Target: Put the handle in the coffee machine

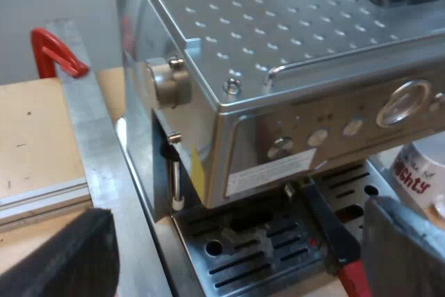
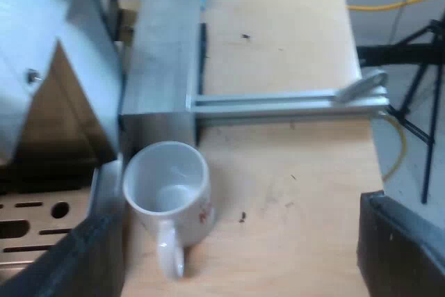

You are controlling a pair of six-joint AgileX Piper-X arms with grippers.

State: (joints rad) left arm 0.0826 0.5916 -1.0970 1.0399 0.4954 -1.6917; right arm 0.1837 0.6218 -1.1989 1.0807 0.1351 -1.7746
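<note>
Handle (image 1: 334, 231): seen at the front of the coffee machine (image 1: 278, 67), judged inserted.
Left gripper (image 1: 236, 241): spread wide, nothing held.
Right gripper (image 2: 233, 255): spread wide, nothing held.
Remaining: lock unconfirmed.

L cam: close, down on espresso machine (image 1: 292, 46) front. R: down over mug (image 2: 167, 186). The 2 share mug, drip tray (image 1: 264, 252).

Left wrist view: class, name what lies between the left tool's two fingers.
In the left wrist view, the open left tool spans the slotted drip tray of the espresso machine and the red-ended handle, close to one finger.
</note>
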